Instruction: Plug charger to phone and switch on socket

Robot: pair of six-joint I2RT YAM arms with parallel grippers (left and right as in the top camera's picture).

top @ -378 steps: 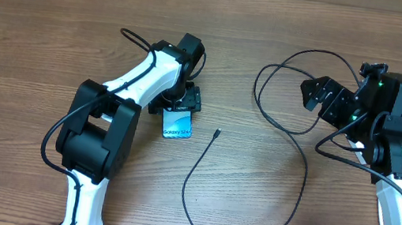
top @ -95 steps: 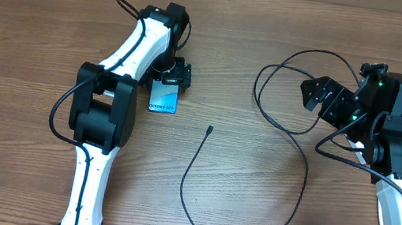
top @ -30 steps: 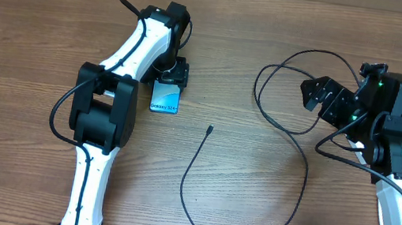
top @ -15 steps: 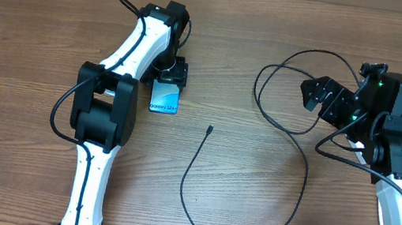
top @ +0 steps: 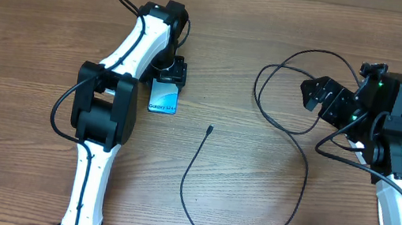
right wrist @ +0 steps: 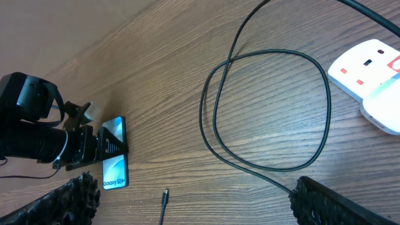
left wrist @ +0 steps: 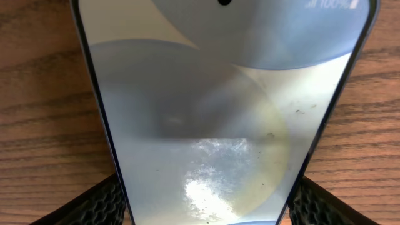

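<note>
Nearest the front edge of the wooden table (top: 21, 141), the charger (top: 184, 178) sweeps in a wide black curve, empty of anything inside it. Its free plug (top: 210, 129) lies on the wood with the tip aimed away from me, held by neither arm. A little farther back and toward the left arm lies the phone (top: 164, 97), near the plug but apart from it. Its screen faces up, and the strip at its near end reads "Galaxy S24". The left gripper (top: 168, 82) covers the phone's far end, and its fingers (left wrist: 106, 201) are pressed against the two long edges, so the tool is clamped on the phone. From the wrist, the pale screen fills the view, showing smudges and glare. A scrap of status text at its far corner is too cut off to read. Across the table the right gripper (right wrist: 194, 195) hangs above the wood with its jaws spread wide, holding nothing. Beyond it the cable crosses itself in a round loop, which lies between the plug and the socket (right wrist: 365, 65). The socket is white with a red switch, and from overhead the right arm hides it.
</note>
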